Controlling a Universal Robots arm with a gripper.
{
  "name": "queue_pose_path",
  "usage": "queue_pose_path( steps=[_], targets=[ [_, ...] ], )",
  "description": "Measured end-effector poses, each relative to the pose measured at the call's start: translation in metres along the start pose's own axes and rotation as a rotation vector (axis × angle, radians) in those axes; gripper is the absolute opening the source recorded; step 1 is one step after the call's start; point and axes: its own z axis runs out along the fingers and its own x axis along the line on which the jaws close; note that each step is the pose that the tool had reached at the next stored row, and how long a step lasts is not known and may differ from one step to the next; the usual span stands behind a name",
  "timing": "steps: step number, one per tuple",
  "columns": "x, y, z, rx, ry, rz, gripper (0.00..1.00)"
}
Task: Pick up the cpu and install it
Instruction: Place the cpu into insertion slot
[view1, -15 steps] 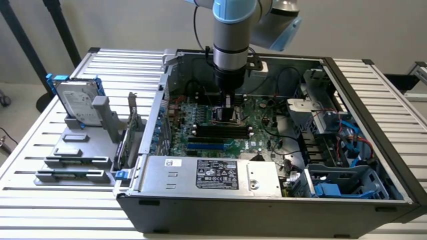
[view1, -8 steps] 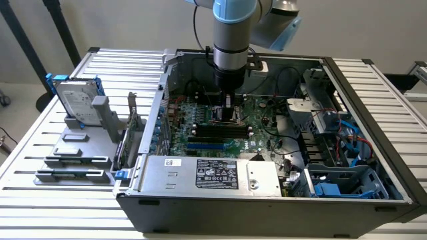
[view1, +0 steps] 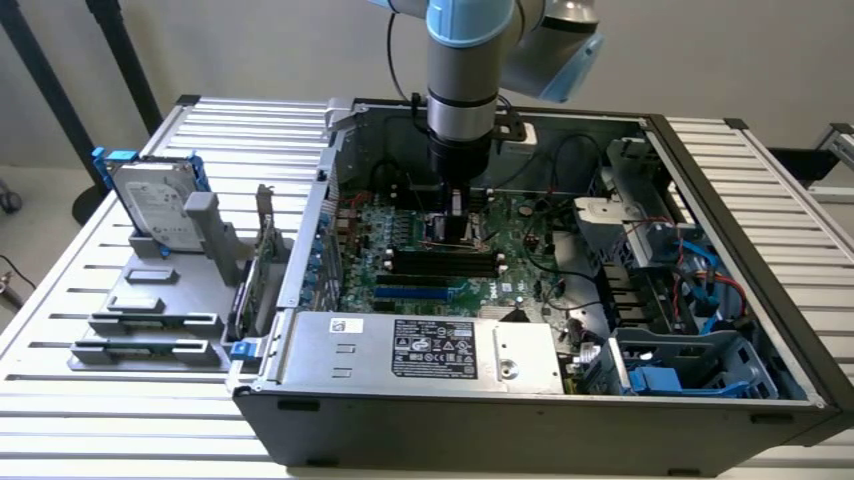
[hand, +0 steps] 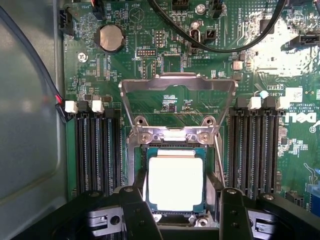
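Arm (view1: 463, 80): straight down into the open case (view1: 534, 430), right over the green board (view1: 527, 250).
Gripper (hand: 182, 194): low, just above the socket (hand: 172, 150), and the cpu in its grasp.
Cpu (hand: 176, 182): there it is, lying flat in the socket, silver top up, thin teal rim showing all round.
Fingers (hand: 134, 210): spread wide, one on each side of the cpu. Both grip the chip's edges.
Plate (hand: 177, 82): the socket's metal frame is tipped open and lies away from the chip, hinged at the socket's edge.
Slots (hand: 95, 150): black memory slots in banks on either side of the socket, running alongside it.
Battery (hand: 110, 38): coin cell on the board, beyond the open plate.
Cable (hand: 225, 45): black, looping across the board past the plate.
Drive (view1: 150, 205): silver in its blue frame, upright on a grey stand (view1: 147, 300) at the exterior view's left, outside the case and well apart from the arm.
Box (view1: 400, 345): big, silver, black label, along the case's near edge.
Table (view1: 107, 420): white slats under the lot.
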Motion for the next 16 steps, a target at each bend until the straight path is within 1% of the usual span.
queue_pose_path(
  steps=[9, 11, 12, 13, 14, 16],
  targets=[
    [0.0, -0.0002, 0.0008, 0.0001, -0.0002, 0.0, 0.55],
    [0.0, -0.0002, 0.0011, -0.0002, 0.0006, 0.0, 0.55],
    [0.0002, -0.0002, 0.0014, -0.0005, 0.0014, 0.0, 0.56],
    [0.0001, -0.0002, 0.0013, -0.0004, 0.0008, 0.0, 0.56],
    [0.0001, -0.0002, 0.0012, -0.0004, 0.0005, 0.0, 0.63],
    [0.0, -0.0002, 0.001, -0.0001, 0.0, 0.001, 0.63]
  ],
)
